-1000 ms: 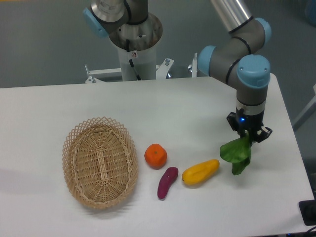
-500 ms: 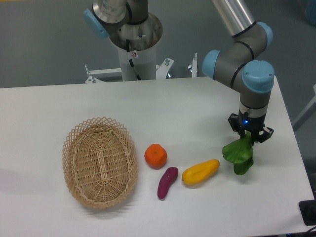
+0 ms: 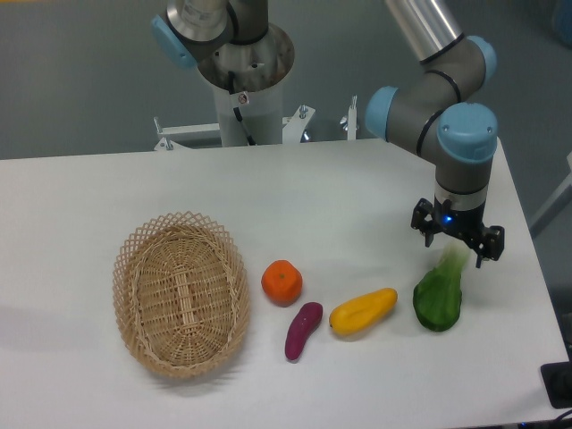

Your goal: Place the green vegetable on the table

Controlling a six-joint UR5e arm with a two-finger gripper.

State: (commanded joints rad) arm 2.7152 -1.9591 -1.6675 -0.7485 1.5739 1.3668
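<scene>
Smooth matt white counter, rough woven wicker basket, glossy leafy green, waxy yellow vegetable, black metal hand

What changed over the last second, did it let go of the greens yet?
Yes. The gripper has opened and released the green vegetable, which dropped onto the table right of the yellow vegetable. The wicker basket, orange and purple vegetable haven't moved.
</scene>
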